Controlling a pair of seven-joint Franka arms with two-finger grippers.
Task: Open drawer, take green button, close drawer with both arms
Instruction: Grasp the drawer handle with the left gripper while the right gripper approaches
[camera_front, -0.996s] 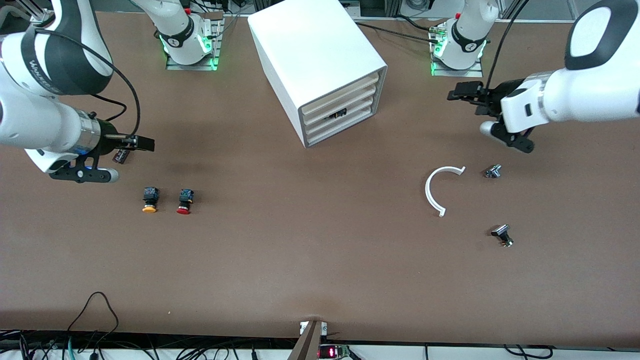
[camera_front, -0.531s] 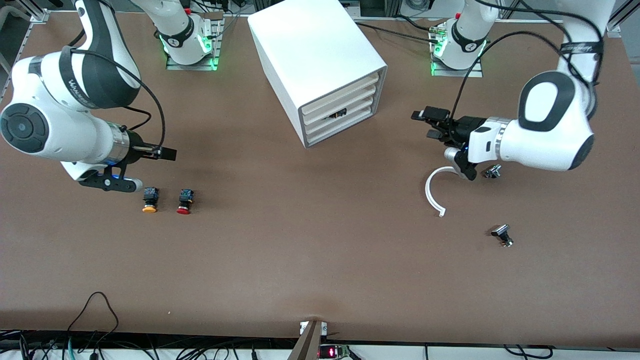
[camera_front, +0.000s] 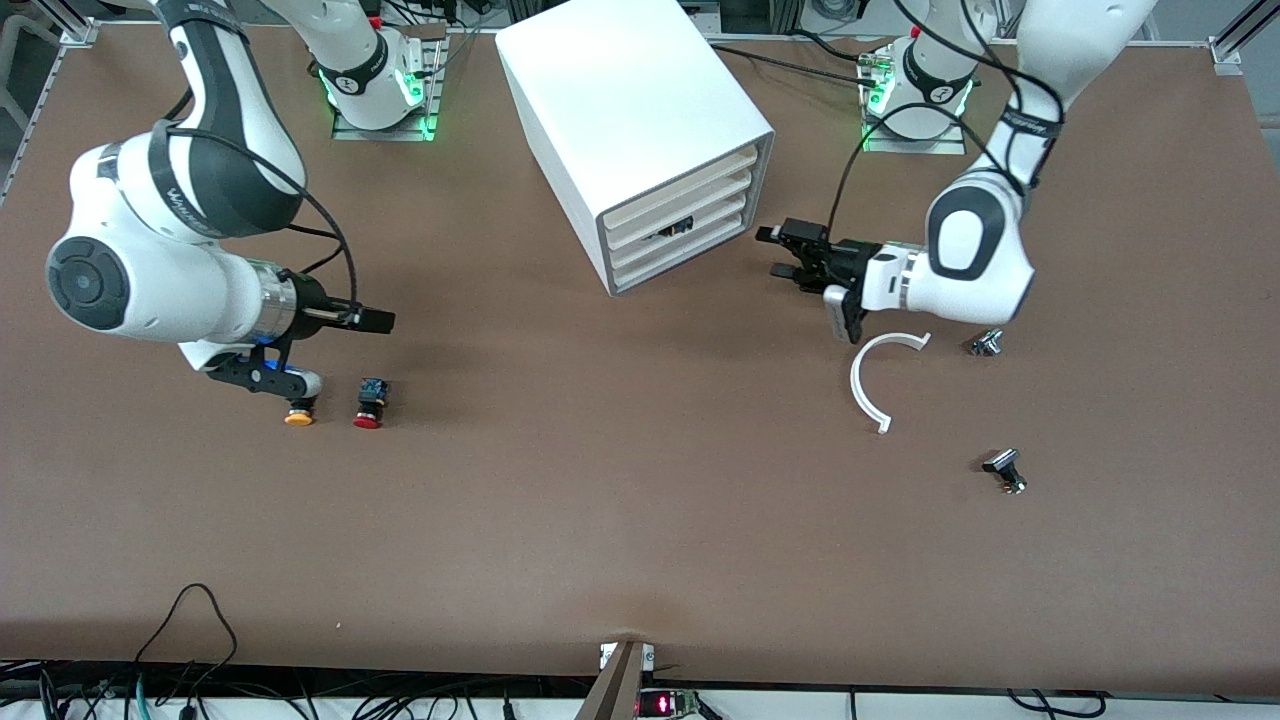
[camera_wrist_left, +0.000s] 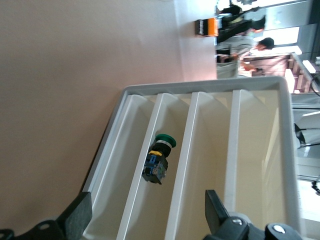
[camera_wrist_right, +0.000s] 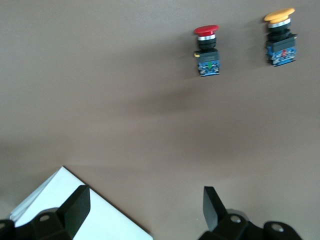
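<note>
The white cabinet (camera_front: 640, 120) stands at the middle of the table's robot side, its four slat fronts all pushed in. The green-capped button (camera_wrist_left: 160, 159) lies in the drawer (camera_wrist_left: 150, 210) second from the bottom, and shows through the gap above that slat (camera_front: 712, 226) as a dark speck (camera_front: 672, 229). My left gripper (camera_front: 778, 252) hovers just off the cabinet's front, aimed at the slats. It is open and holds nothing (camera_wrist_left: 145, 215). My right gripper (camera_front: 378, 320) is open and empty over the table (camera_wrist_right: 145, 207), short of the cabinet's side.
A yellow-capped button (camera_front: 298, 413) and a red-capped button (camera_front: 369, 405) lie under the right wrist, also seen as red (camera_wrist_right: 206, 50) and yellow (camera_wrist_right: 280, 42). A white curved strip (camera_front: 866, 385) and two small metal parts (camera_front: 987, 343) (camera_front: 1005, 470) lie toward the left arm's end.
Both arms have swung in toward the cabinet. The left gripper came down to the drawer fronts. The right gripper moved toward the cabinet's side.
</note>
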